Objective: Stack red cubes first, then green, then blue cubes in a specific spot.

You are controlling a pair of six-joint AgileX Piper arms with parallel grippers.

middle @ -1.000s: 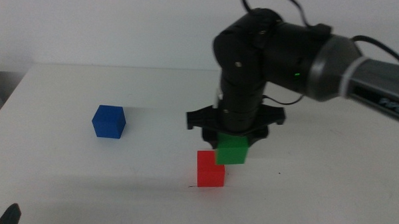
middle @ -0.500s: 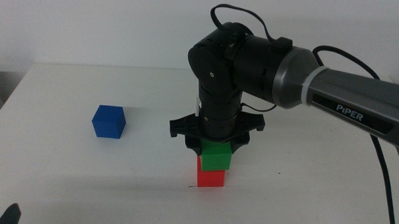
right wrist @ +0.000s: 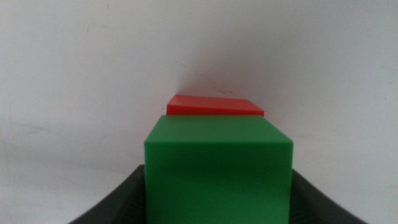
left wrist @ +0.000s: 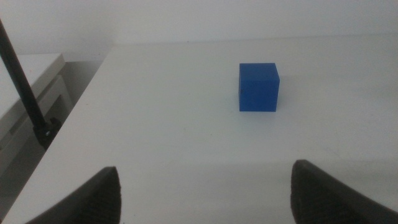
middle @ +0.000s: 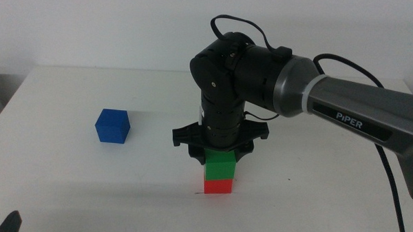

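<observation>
White table [middle: 87,187]. Right arm [middle: 317,99] comes in from the right side and reaches down over the table's middle, wrist pointing straight down. Right gripper [middle: 219,156] is clamped on the green cube [middle: 219,161]; the right wrist view shows the dark jaws pressed against both sides of that cube [right wrist: 217,168]. Green cube sits on top of the red cube [middle: 218,186], edges roughly lined up, contact looks flush in the middle view. In the right wrist view only a strip of red [right wrist: 214,106] shows past the green top face. Red cube rests on the table, a thin dark line [middle: 198,193] just at its left base. Blue cube [middle: 112,126] stands alone on the table, well apart to the left of the stack. Left gripper [left wrist: 205,193] waits raised near the table's front left edge, jaws spread wide and holding nothing, blue cube [left wrist: 259,87] ahead of it.
</observation>
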